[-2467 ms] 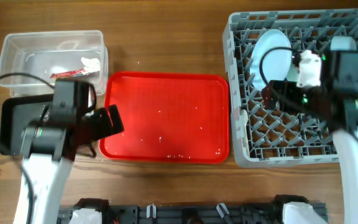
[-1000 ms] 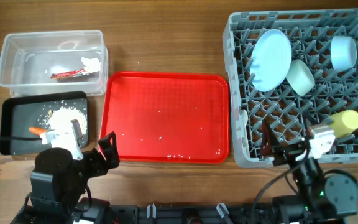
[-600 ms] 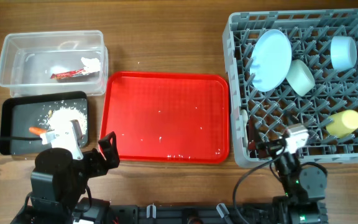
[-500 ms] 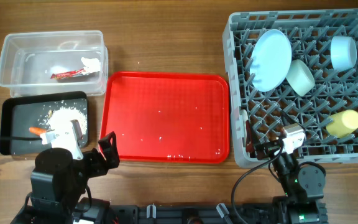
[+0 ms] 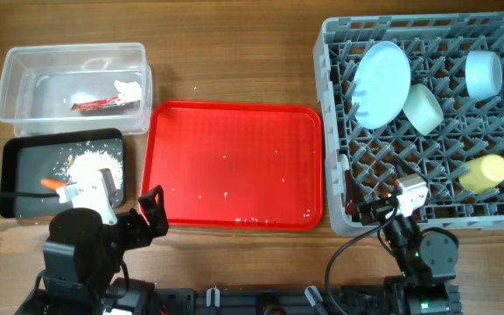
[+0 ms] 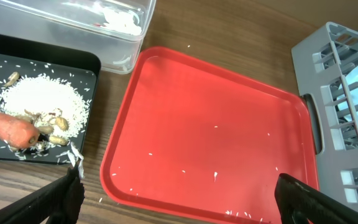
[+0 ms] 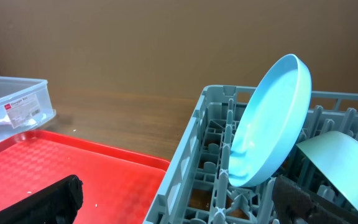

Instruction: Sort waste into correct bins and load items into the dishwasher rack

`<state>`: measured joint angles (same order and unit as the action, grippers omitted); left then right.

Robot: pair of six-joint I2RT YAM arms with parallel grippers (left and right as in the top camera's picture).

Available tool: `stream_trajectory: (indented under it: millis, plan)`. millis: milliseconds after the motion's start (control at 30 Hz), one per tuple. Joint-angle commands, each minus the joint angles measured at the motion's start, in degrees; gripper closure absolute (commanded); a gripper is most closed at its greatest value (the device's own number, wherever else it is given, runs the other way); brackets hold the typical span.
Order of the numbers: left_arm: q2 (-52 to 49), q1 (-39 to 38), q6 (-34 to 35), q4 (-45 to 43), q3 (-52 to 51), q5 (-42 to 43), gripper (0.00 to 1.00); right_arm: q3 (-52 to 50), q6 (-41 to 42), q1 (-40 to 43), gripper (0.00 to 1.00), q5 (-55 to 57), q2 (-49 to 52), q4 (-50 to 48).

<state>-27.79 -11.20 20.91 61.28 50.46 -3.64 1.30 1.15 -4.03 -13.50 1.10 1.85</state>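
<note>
Rack (image 5: 332,52) w/ dish (image 5: 383,83), bowl (image 5: 423,108); L gripper (image 6: 178,183), R gripper (image 7: 176,186) jaws apart, empty.

Red serving tray (image 5: 234,149) flat on wooden table (image 5: 234,52); white specks (image 6: 215,177) scattered.

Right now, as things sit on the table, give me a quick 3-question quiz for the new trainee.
1. True or false: the red wrapper lies in the clear tub.
2. Fill in: the number of cups lying in the rack is ____.
3. The carrot stick lies in: A) the clear tub, B) the black tray, C) the rack.

Key
1. True.
2. Three: the light blue cup, the pale green cup and the yellow cup.
3. B.
</note>
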Motion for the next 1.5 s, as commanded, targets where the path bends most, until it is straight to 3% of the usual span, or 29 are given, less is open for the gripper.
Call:
stream_trajectory:
  millis: [0,400,600,733,867,967,1033,1100,1467]
  plan:
    - [0.4,-0.3,0.5,-0.1,-0.2,-1.0,0.00,0.2,-1.0,0.3,0.00,-1.0,-0.9,-0.4]
    - [2.8,0.5,-0.4,1.6,-0.3,-2.3,0.00,0.2,-1.0,0.3,0.00,-1.0,-0.9,-0.4]
    - [13.2,9.2,-0.8,-8.4,-11.5,-0.5,0.00,0.2,-1.0,0.3,0.00,-1.0,-0.9,-0.4]
    - [22.9,13.1,-1.2,-25.9,-27.1,6.4,0.00,0.2,-1.0,0.3,0.00,-1.0,-0.9,-0.4]
    - [27.6,13.6,-1.2,-52.8,-41.7,9.8,0.00,0.2,-1.0,0.3,0.00,-1.0,-0.9,-0.4]
    - [27.6,13.6,-7.4,-64.4,-47.1,10.3,0.00,0.2,-1.0,0.3,0.00,-1.0,-0.9,-0.4]
    - [27.6,13.6,-10.4,-63.3,-49.2,8.5,0.00,0.2,-1.0,0.3,0.00,-1.0,-0.9,-0.4]
    - [27.6,13.6,-10.1,-56.0,-49.9,6.6,0.00,0.2,-1.0,0.3,0.00,-1.0,-0.9,-0.4]
    - [27.6,12.9,-10.0,-57.0,-50.1,6.6,0.00,0.2,-1.0,0.3,0.00,-1.0,-0.9,-0.4]
